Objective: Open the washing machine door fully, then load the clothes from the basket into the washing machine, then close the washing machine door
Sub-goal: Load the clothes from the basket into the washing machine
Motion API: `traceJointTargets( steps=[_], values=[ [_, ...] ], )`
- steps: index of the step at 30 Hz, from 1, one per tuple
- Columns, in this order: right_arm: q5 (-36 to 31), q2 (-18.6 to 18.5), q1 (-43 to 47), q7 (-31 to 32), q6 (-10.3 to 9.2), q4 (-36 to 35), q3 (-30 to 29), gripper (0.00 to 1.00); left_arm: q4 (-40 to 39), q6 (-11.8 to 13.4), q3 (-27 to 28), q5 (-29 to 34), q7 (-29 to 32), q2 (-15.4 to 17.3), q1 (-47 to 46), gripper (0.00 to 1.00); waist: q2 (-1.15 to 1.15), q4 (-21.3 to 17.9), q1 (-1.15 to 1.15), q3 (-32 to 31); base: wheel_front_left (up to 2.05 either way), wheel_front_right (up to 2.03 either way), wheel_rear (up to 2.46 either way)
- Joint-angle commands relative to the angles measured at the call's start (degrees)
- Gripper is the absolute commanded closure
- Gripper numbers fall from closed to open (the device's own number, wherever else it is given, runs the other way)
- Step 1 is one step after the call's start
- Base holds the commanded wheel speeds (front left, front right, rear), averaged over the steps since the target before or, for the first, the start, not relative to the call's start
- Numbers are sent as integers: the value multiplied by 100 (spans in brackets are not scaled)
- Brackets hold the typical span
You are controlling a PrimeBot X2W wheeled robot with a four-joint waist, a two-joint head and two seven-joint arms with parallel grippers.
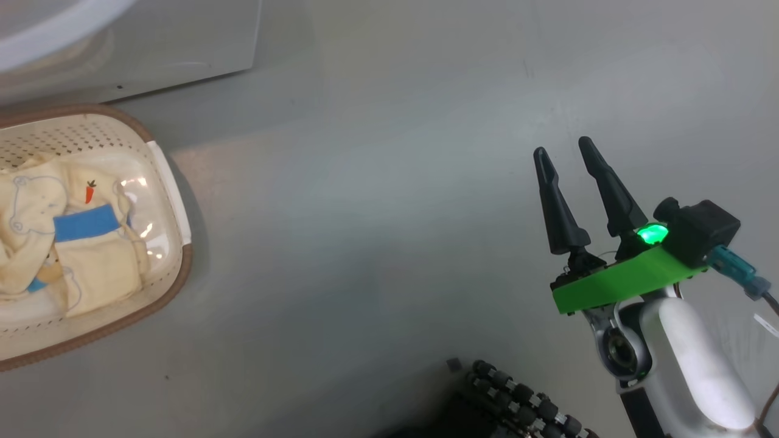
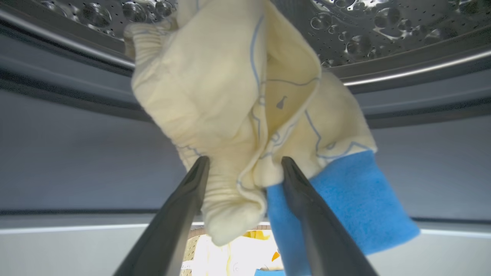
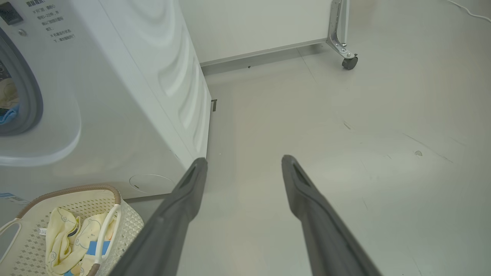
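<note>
Inside the mouth of the washing machine (image 3: 115,96), my left gripper (image 2: 244,161) stands open. A cream-yellow garment with a blue band (image 2: 230,96) lies between its fingers, under the steel drum (image 2: 383,27). The basket (image 1: 176,201) stands on the floor before the washer, with more clothes (image 1: 67,243) in it. It also shows low in the right wrist view as the basket (image 3: 126,226) with the clothes (image 3: 65,237). My right gripper (image 1: 565,149) hangs open and empty over bare floor, far right of the basket. The door is out of view.
Grey floor (image 1: 377,182) spreads to the right of the washer and basket. A white panel on a caster wheel (image 3: 349,61) stands at the far wall. A dark ribbed part of my base (image 1: 517,395) sits at the bottom edge.
</note>
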Motion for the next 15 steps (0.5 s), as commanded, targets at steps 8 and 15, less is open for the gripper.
traceJointTargets(
  steps=[8, 15],
  values=[
    [146, -55, -78, -37, 20, -197, 128, 0, -465, 198, 159, -24, 418, 477, -281, 100, 0, -85, 0, 195, 0, 0, 0],
    [193, -55, -131, -38, 20, -227, 150, 0, -739, 305, 139, 109, 251, 543, -418, 100, 0, -90, 0, 281, 0, 0, 0]
  ],
)
